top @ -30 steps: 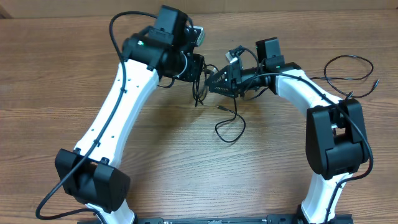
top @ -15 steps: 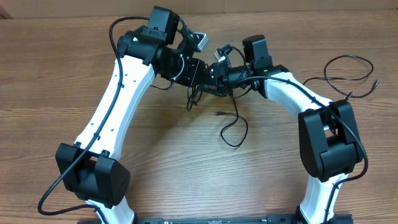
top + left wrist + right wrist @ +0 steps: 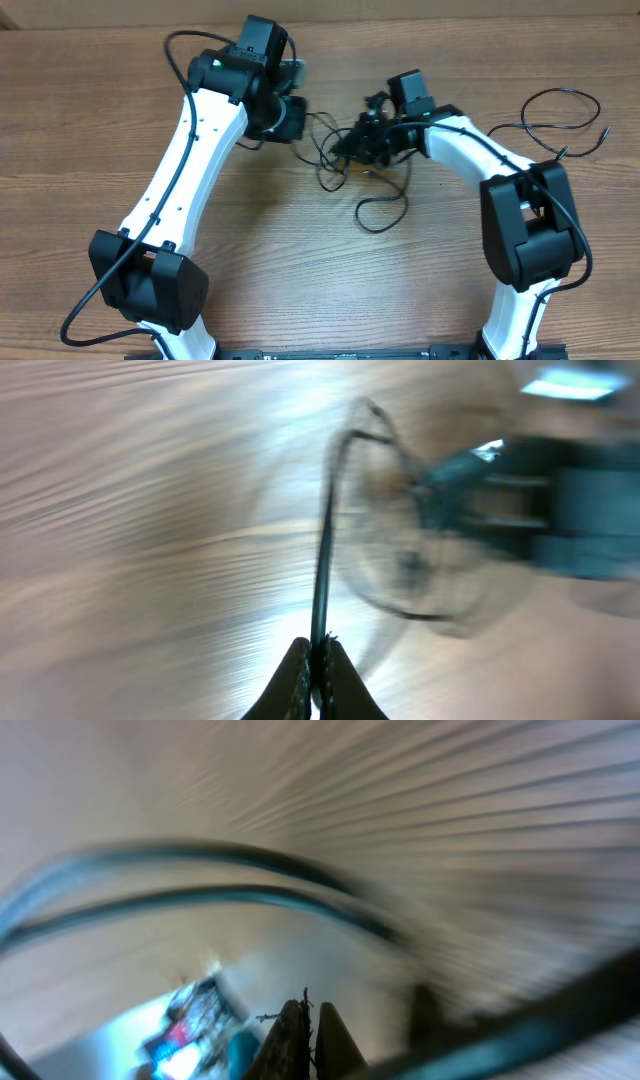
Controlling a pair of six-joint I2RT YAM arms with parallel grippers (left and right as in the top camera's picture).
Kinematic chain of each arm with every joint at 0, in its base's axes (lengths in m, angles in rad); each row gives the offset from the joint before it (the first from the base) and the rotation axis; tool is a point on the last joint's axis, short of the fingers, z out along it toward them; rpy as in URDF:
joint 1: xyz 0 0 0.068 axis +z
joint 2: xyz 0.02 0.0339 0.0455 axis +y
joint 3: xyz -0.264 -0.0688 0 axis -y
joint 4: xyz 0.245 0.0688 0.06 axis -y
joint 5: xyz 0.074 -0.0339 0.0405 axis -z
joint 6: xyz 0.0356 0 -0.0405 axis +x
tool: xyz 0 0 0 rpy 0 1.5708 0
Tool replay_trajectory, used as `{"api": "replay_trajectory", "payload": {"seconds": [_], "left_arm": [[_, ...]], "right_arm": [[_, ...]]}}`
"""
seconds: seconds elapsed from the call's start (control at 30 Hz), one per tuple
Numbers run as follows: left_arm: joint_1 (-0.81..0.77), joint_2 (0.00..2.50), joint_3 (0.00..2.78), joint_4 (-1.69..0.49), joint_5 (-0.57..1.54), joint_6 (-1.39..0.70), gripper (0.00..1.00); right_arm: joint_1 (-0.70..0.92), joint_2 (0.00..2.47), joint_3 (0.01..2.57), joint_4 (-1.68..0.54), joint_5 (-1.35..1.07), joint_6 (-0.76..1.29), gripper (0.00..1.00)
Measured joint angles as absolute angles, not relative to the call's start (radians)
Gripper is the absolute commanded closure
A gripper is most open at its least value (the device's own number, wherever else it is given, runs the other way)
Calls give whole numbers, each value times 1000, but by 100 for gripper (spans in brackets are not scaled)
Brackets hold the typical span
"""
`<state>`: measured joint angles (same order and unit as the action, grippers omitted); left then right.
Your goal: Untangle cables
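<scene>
The brown wooden counter [image 3: 80,130] fills the overhead view. My left tool [image 3: 297,120] is near the top, a little left of the middle. Its two fingers are squeezed together, and they pinch one of the thin black bendy cords [image 3: 327,160]. In my left wrist view that cord comes out from between my fingertips at the bottom middle. It runs straight up the picture and bends into a loop near the top. That view is blurry, so I cannot make out much more.

The cords lie in a messy bunch in the middle of the overhead view, between my two tools. One strand goes across from my left tool to the bunch. A bigger loop lies on the counter just below the bunch.

My right tool [image 3: 345,148] is just right of the bunch, with the bunch right at its tip. Its fingers are squeezed together too. My right wrist view is very blurry, with dark curved cords across it. I cannot tell if a cord is caught between those fingers.

At the upper right, another thin black cord [image 3: 560,127] lies alone in a loose loop on the counter, well apart from the bunch.
</scene>
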<state>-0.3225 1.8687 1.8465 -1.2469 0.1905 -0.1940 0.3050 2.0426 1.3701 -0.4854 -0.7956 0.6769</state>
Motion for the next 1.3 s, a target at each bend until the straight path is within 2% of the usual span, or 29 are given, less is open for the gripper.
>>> {"api": "replay_trajectory", "payload": {"seconds": [0.07,0.13,0.3,0.37,0.4,0.47,0.53,0.63,0.77,0.97,1.23,1.3], "left_arm": [[-302,1869,1847,-1266,39,-269,96],[-272,1869,1847,-1259,30,-283,96],[-175,1869,1847,-1227,441,-86,96],[-152,1869,1847,-1227,575,-7,96],[-144,1869,1847,-1229,609,14,96],[-131,1869,1847,-1246,669,62,96],[-130,1869,1847,-1254,698,90,96],[-138,1869,1847,-1256,724,122,96],[-158,1869,1847,-1254,740,139,96],[-194,1869,1847,-1213,749,134,96],[-210,1869,1847,-1209,760,118,96],[-210,1869,1847,-1197,760,96,96]], "right_arm": [[265,2043,1370,-555,-689,648,96],[229,2042,1370,-614,-575,630,96],[163,2042,1367,-670,-358,605,95],[157,2042,1367,-664,-346,580,79],[157,2042,1367,-656,-359,555,64],[158,2042,1367,-644,-418,501,45],[158,2042,1367,-637,-495,442,36],[159,2042,1367,-590,-644,373,29],[159,2042,1367,-519,-845,332,23],[170,2041,1367,-489,-1053,313,23],[223,2041,1367,-425,-1057,311,19],[234,2041,1367,-412,-1018,322,13]]}}
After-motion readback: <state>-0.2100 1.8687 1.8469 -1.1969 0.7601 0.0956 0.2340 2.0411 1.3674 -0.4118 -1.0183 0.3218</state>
